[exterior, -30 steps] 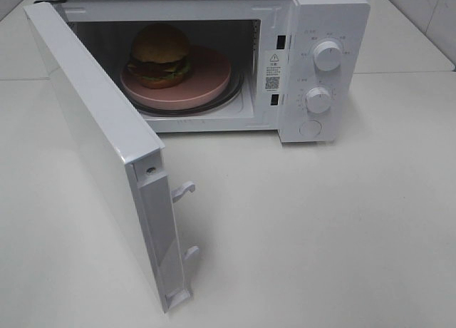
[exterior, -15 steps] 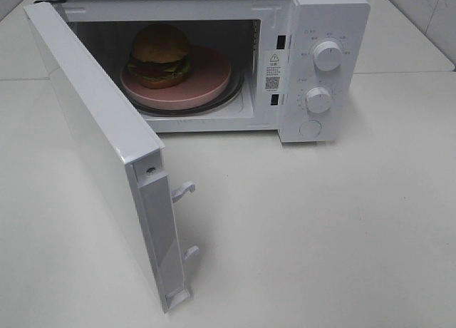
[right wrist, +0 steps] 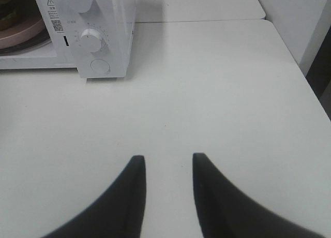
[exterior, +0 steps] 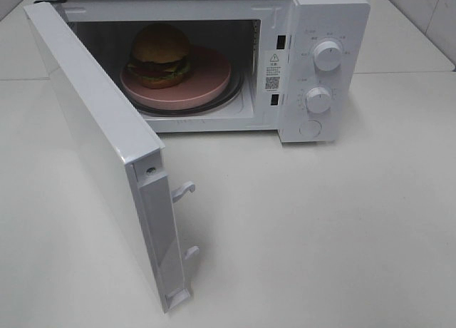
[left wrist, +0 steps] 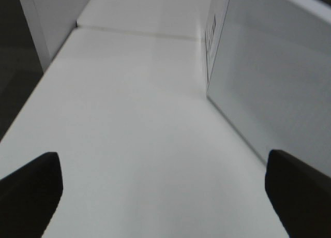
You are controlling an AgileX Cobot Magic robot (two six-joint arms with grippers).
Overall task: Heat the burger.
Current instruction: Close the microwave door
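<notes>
White tabletop (exterior: 342, 235) pretty much everywhere, with a strip of pale tiled wall (exterior: 427, 11) seen past the far right corner.

The left gripper (left wrist: 163, 160) is held wide open. Nothing is caught between its dark fingers (left wrist: 31, 189), and it's kept low over bare table. A white panel of the microwave is seen close beside it, but whether that's the door or the side can't be told from the blurry wrist view.

The right gripper (right wrist: 168, 158) is seen with just a narrow gap between its fingers, and nothing is gripped there either. It's kept over the near right part of the table, well apart from the microwave (exterior: 349, 82) and pointed roughly at the control panel. Neither gripper is caught by the high camera.

Further out, the microwave is set toward the table's far edge. Its door (exterior: 92, 142) is swung fully open to the left, with the latch hooks (exterior: 184, 191) sticking out to the right. Two knobs (exterior: 327, 55) are stacked on the right panel, with a round button (exterior: 310, 128) below them.

The burger (exterior: 159, 55) is found inside the cavity, on a pink plate (exterior: 210, 78), off-centre toward the plate's left side.
</notes>
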